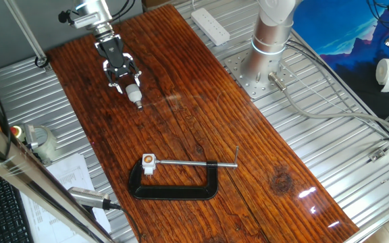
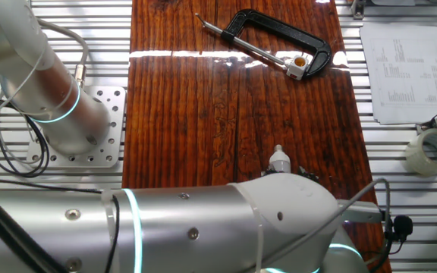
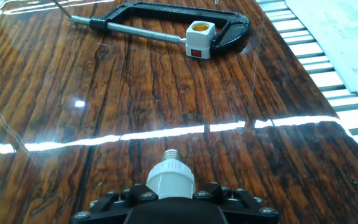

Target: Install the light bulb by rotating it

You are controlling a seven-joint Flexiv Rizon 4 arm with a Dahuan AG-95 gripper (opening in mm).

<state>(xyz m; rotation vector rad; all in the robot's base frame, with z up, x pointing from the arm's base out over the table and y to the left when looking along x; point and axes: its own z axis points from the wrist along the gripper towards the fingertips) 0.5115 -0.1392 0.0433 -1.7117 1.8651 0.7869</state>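
The small white light bulb (image 3: 169, 174) is held in my gripper (image 3: 170, 194), its threaded metal base pointing forward toward the table's far end. In one fixed view the bulb (image 1: 134, 94) hangs just over the wood at the back left, clasped by the black fingers of the gripper (image 1: 128, 84). In the other fixed view the bulb's white body and metal base show above the arm. The white socket block (image 3: 199, 38) with its copper hole is pinned in the black C-clamp (image 3: 166, 12) well ahead, also seen as the socket (image 1: 148, 162) near the front.
The C-clamp (image 1: 174, 183) lies flat on the wooden table (image 1: 201, 135). A power strip (image 1: 210, 25) and the arm's base (image 1: 270, 40) stand at the back. Papers (image 1: 69, 177) and a tape roll (image 2: 432, 150) lie off the table's side.
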